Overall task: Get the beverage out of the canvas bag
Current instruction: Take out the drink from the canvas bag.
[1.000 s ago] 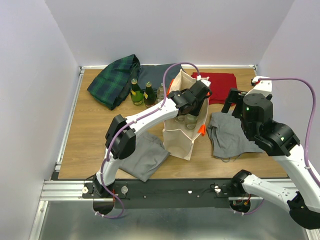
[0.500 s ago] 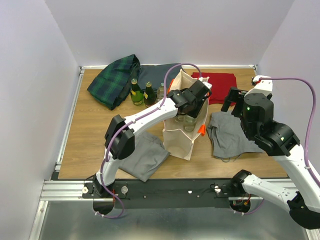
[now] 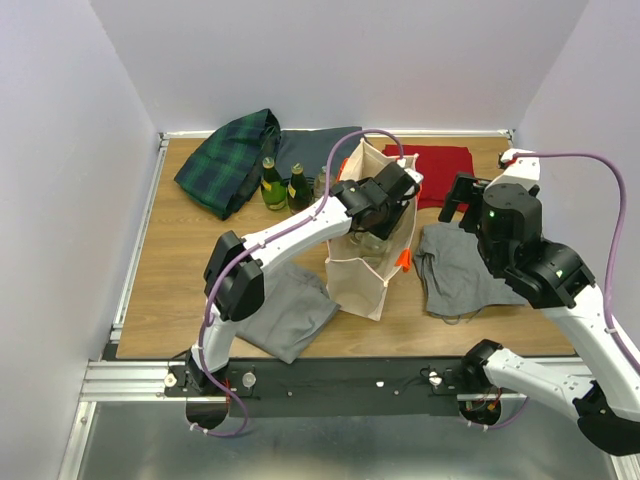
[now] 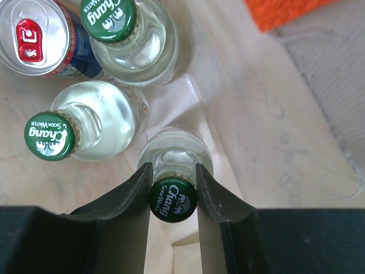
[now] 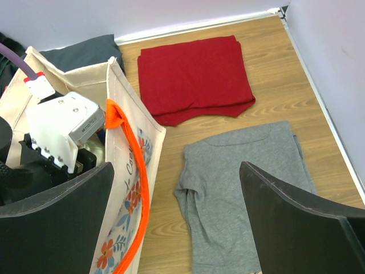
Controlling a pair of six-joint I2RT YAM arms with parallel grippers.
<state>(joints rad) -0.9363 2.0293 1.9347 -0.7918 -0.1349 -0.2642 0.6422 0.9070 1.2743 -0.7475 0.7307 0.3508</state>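
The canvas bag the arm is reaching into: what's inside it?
A can, two loose green-capped bottles, and a third bottle whose neck the left gripper is shut on. The floor of the bag and the bottles' lower halves are covered.

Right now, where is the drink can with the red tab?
The can stands inside the canvas bag, at the top left of the left wrist view, right beside a green-capped bottle.

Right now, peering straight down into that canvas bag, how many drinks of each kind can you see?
clear glass bottles with green caps: 3
drink can: 1
Total drinks in view inside the canvas bag: 4
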